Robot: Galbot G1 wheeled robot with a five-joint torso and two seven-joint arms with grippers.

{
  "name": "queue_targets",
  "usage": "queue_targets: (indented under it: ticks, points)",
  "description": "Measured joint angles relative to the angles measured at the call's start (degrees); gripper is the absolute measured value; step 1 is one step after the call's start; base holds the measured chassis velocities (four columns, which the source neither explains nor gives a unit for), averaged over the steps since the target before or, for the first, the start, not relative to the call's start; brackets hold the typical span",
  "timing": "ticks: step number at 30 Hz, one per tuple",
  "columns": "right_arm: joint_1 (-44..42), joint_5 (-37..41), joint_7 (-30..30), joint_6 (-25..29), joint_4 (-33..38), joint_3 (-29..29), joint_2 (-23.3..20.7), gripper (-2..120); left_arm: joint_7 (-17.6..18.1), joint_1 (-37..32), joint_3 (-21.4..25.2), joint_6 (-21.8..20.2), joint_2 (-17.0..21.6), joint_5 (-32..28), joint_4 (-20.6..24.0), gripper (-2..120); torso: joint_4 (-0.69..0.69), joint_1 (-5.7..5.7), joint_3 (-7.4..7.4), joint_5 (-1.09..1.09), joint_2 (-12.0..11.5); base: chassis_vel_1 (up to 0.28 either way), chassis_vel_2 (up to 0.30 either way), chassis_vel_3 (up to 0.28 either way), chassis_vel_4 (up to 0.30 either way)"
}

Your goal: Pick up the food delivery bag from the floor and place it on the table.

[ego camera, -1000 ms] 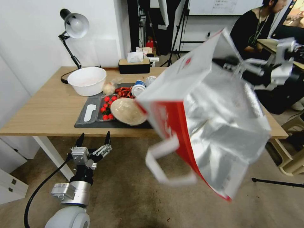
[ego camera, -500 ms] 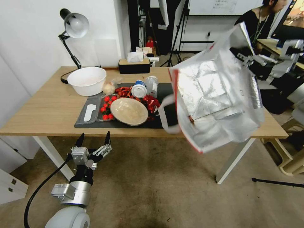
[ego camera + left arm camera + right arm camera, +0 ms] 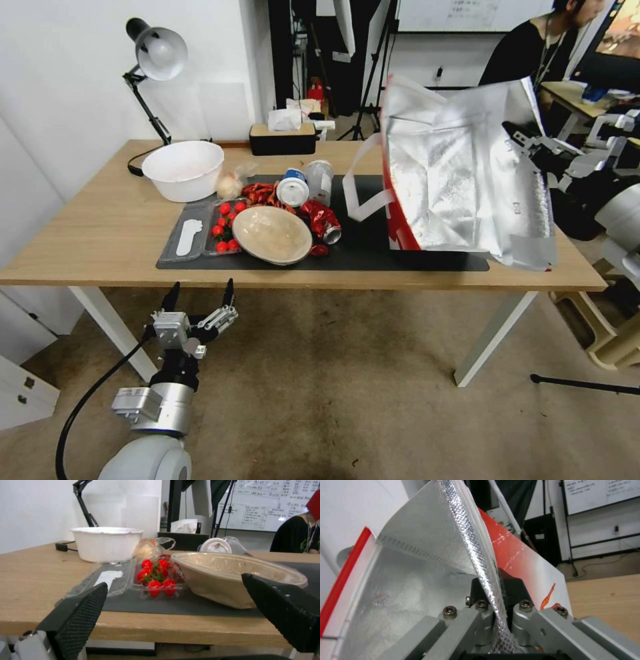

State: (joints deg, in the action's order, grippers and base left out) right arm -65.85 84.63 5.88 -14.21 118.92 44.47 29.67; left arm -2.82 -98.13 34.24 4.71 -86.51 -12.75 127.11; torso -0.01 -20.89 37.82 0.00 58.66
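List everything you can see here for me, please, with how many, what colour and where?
food delivery bag: one, silver-lined with red trim, on the table's right end
table: one, light wood
mat: one, dark grey, on the table
bowl: one, white, table's left
beige dish: one, on the mat
tomatoes: several, red, in a clear tray
crushed can: one, red
tissue box: one, black, far edge
lamp: one, black and silver
left gripper: jaws open, low before the table
right gripper: jaws clamped on the bag's rim
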Motion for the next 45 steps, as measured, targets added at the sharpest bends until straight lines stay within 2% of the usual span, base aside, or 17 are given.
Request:
queue_targets:
  ticks: [21,23,24,25,27,28,29,36,37,40,41,44,45]
  points:
    - [0.56,-1.96,0.76,0.32,-1.08,-0.50,1.01,2,-0.05,0.21,0.00,0.29,0.10,-0.02,-0.43,100,0.00,0.01,-0.01,0.00,-0.01,0.000,0.000,0.000,0.000]
    - [0.66,-1.96,0.85,0.42,-1.17,-0.49,1.01,22,-0.09,0.21,-0.02,0.38,0.10,-0.02,-0.50,100,0.00,0.01,-0.01,-0.01,-0.02,0.000,0.000,0.000,0.000]
    - [0.68,-1.95,0.86,0.43,-1.19,-0.47,1.00,22,-0.11,0.21,-0.03,0.40,0.10,-0.02,-0.51,100,0.00,0.01,-0.01,0.00,-0.02,0.000,0.000,0.000,0.000]
    - [0.69,-1.92,0.86,0.45,-1.22,-0.41,0.99,30,-0.13,0.21,-0.03,0.43,0.10,-0.02,-0.52,100,0.00,0.01,-0.01,0.00,-0.02,0.000,0.000,0.000,0.000]
    - [0.71,-1.89,0.86,0.48,-1.25,-0.34,0.97,33,-0.15,0.21,-0.04,0.45,0.10,-0.02,-0.53,100,0.00,0.01,-0.01,0.00,-0.02,0.000,0.000,0.000,0.000]
    - [0.72,-1.85,0.86,0.51,-1.28,-0.21,0.92,41,-0.19,0.21,-0.06,0.48,0.10,-0.02,-0.55,100,0.00,0.01,-0.01,0.00,-0.02,0.000,0.000,0.000,0.000]
    - [0.72,-1.85,0.86,0.51,-1.28,-0.21,0.92,41,-0.19,0.21,-0.06,0.48,0.10,-0.02,-0.55,100,0.00,0.01,-0.01,0.00,-0.02,0.000,0.000,0.000,0.000]
    - [1.37,-2.30,0.73,1.37,-1.15,0.92,0.88,72,-0.64,0.06,-0.05,0.86,0.09,-0.02,-0.56,100,0.00,0.01,-0.01,0.00,-0.02,0.000,0.000,0.000,0.000]
    - [1.37,-2.30,0.73,1.37,-1.15,0.92,0.88,72,-0.64,0.06,-0.05,0.86,0.09,-0.02,-0.56,100,0.00,0.01,-0.01,0.00,-0.02,0.000,0.000,0.000,0.000]
    - [1.98,-3.73,0.28,2.57,-0.94,1.67,1.00,85,-0.99,0.00,-0.05,1.15,-0.06,-0.02,-0.56,100,0.00,0.01,-0.02,0.00,-0.03,0.000,0.000,0.000,0.000]
    - [1.98,-3.73,0.28,2.57,-0.94,1.67,1.00,85,-0.99,0.00,-0.05,1.15,-0.06,-0.02,-0.56,100,0.00,0.01,-0.02,0.00,-0.03,0.000,0.000,0.000,0.000]
    - [2.04,-5.20,0.45,3.39,-0.28,2.64,0.68,98,-1.10,0.05,-0.07,1.19,-0.11,-0.02,-0.60,100,0.00,0.02,-0.02,-0.01,-0.03,0.000,0.000,0.000,0.000]
    - [2.04,-5.20,0.45,3.39,-0.28,2.64,0.68,98,-1.10,0.05,-0.07,1.19,-0.11,-0.02,-0.60,100,0.00,0.02,-0.02,-0.01,-0.03,0.000,0.000,0.000,0.000]
